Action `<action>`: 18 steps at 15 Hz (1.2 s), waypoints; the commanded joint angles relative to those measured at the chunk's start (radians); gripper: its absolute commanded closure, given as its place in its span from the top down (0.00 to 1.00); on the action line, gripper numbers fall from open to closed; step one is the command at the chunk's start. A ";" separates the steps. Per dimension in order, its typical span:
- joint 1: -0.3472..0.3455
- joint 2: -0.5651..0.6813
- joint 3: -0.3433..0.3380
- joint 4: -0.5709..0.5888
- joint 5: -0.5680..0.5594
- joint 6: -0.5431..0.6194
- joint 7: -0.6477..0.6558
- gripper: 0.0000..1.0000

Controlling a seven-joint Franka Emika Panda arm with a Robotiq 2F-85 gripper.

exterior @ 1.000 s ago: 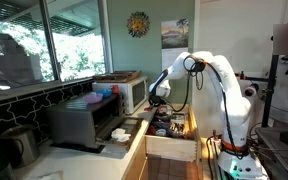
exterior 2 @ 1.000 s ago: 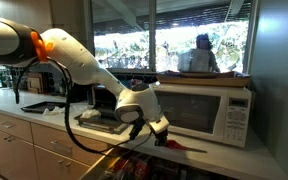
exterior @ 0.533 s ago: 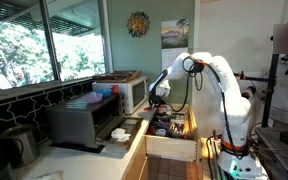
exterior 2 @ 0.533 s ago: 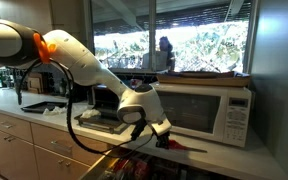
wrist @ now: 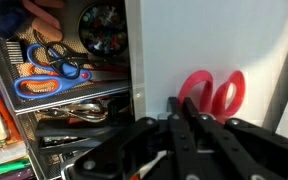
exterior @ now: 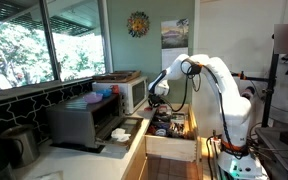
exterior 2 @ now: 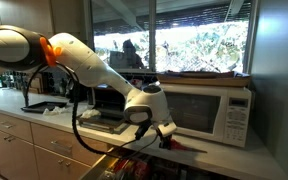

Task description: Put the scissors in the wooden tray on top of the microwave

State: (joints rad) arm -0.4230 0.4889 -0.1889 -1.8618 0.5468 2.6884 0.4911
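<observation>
while a blue-handled pair [wrist: 46, 72] lies in the open drawer [wrist: 130, 70] at the left of the wrist view, the hand [wrist: 184, 118] sits at the centre, low over the white table [wrist: 209, 35], with its fingers drawn together. just right of the fingertips, the red loops of the scissors [wrist: 197, 90] lie flat on the table. the blades are hidden under the hand, but it appears to pinch the edge of a red loop, though the contact itself cannot be seen. in an exterior view the scissors [exterior 2: 191, 146] show as a red patch just beside the hand [exterior 2: 165, 131], in front of the microwave [exterior 2: 212, 112]. the wooden tray [exterior 2: 206, 74] rests on top of the microwave, above the scissors and well apart from them.

the scissors look light, stiff and thin, so weight should be no trouble. the smooth, narrow blades are likely slippery, though. with the blades hanging free beyond the fingers, the pair could swing or slide in a loose pinch. a hold close to the pivot, where the two halves cross, would probably keep it steadier on the lift. the tray's low rim should make the release easy.
</observation>
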 commanded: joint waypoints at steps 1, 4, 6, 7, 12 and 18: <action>-0.013 0.031 0.002 0.052 0.030 -0.090 -0.020 0.00; 0.021 -0.044 -0.030 -0.014 -0.012 -0.088 -0.010 0.01; 0.058 -0.128 -0.065 -0.099 -0.055 -0.052 0.011 0.01; 0.072 -0.158 -0.079 -0.126 -0.072 -0.043 0.017 0.01; 0.221 -0.394 -0.208 -0.310 -0.367 0.034 0.248 0.01; 0.361 -0.538 -0.421 -0.270 -0.846 0.200 0.621 0.01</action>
State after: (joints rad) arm -0.0820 0.0390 -0.5535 -2.1339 -0.1038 2.8381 0.9738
